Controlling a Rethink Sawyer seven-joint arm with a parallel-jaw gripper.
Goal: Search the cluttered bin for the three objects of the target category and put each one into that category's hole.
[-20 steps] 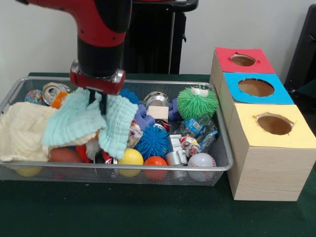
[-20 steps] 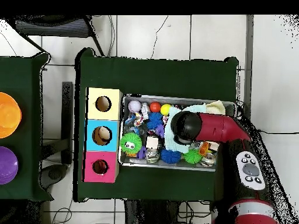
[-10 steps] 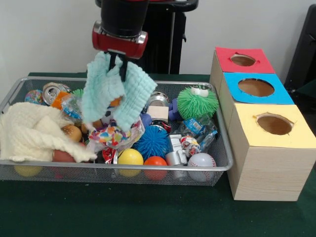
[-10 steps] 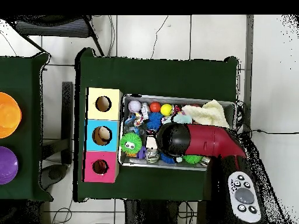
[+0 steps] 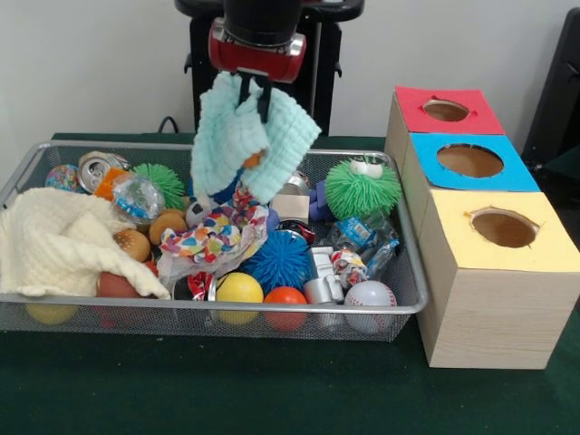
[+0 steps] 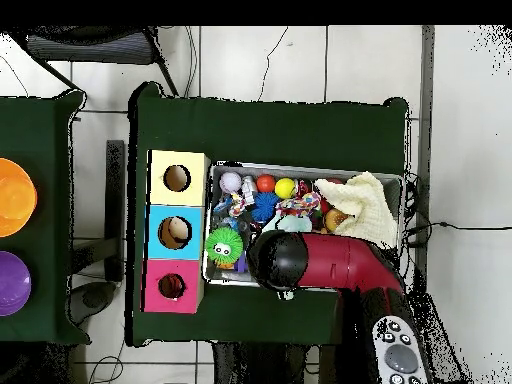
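Observation:
My gripper (image 5: 252, 91) is shut on a mint green cloth (image 5: 249, 145) and holds it hanging above the back middle of the wire mesh bin (image 5: 227, 306). A bit of orange (image 5: 253, 161) shows in the cloth's folds; I cannot tell what it is. Two brown rounded soft things (image 5: 168, 223) (image 5: 134, 244) lie in the bin's left half. A yellow ball shows. The red-topped hole (image 5: 446, 111) is at the far end of the wooden box, right of the bin. In the overhead view the arm's black end (image 6: 278, 260) covers the gripper, and the red-topped hole (image 6: 172, 286) shows.
A cream cloth (image 5: 63, 240) fills the bin's left end. Green spiky balls (image 5: 362, 188), a blue spiky ball (image 5: 281, 258), smooth balls (image 5: 239, 288), a baseball (image 5: 370, 294) and cans (image 5: 95, 168) crowd the bin. The blue-topped hole (image 5: 469, 160) and the yellow-topped hole (image 5: 503, 227) are nearer.
The gripper has risen and moved right in the front view with the mint cloth. That uncovered a green spiky ball, the brown things and a patterned wrapper.

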